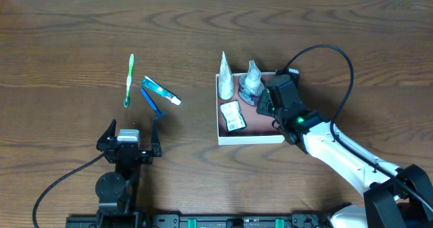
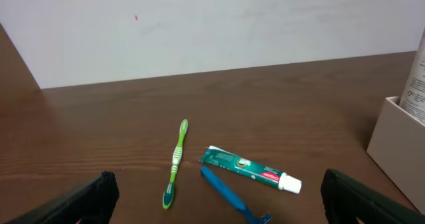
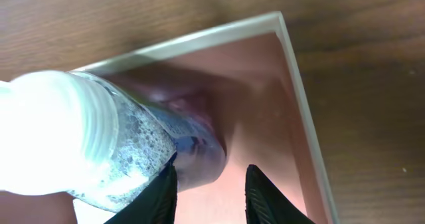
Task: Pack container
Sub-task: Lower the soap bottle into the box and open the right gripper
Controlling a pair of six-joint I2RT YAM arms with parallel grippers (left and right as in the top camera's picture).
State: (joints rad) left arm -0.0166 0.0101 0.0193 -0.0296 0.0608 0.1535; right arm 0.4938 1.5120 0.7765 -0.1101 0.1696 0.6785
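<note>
Close to the near edge, toward the left corner, the left pincer hangs well above the table, spread wide with nothing between its fingers. Just beyond it lie a blue razor, a toothpaste tube and, farthest of the three, a green toothbrush, all well apart from the box.

The container sits about mid-table, a little toward the right edge. A small packet lies flat in its near half. In its far half a clear bottle and a white tube stand upright. The right pincer reaches down into the far right part of the box, its fingers partly apart and the gap between them bare. The bottle stands close by one finger, though whether they touch cannot be told.

The box looks light, with thin walls that are stiff along the folds but likely to bow in the middle, and it would probably slide if nudged. A hold on the rim near a corner seems safest.
</note>
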